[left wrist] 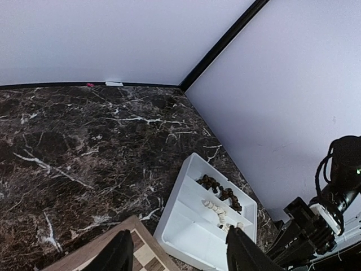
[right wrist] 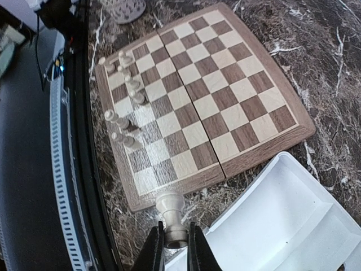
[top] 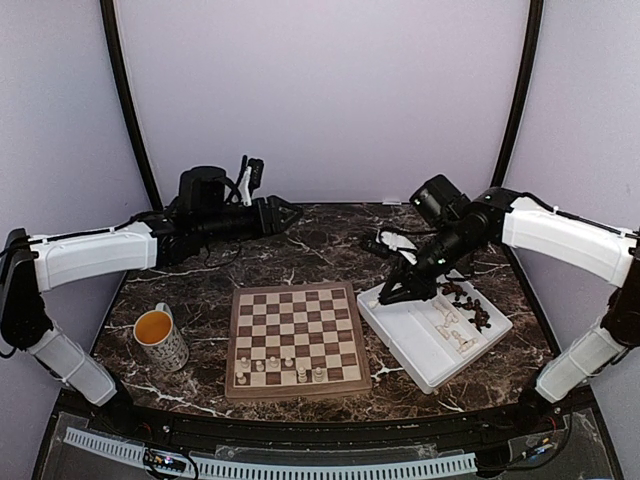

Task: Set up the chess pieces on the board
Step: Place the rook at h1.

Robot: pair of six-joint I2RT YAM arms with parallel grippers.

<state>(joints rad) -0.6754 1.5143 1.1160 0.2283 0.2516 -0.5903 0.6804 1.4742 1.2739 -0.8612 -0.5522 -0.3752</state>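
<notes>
Right end effector (right wrist: 175, 247) clamped on a pale cream piece (right wrist: 170, 210), beside the white tray (right wrist: 271, 214). Left end effector (left wrist: 177, 254) jaws apart, empty. Tan/brown checked board (top: 296, 338) mid-tabletop (top: 320, 255); cream pieces (top: 280, 368) on its near rows, dark ones (top: 468, 300) in the tray.

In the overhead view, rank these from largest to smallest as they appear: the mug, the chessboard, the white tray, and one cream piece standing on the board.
1. chessboard
2. white tray, clearly smaller in area than the board
3. mug
4. cream piece, by far the smallest
</notes>
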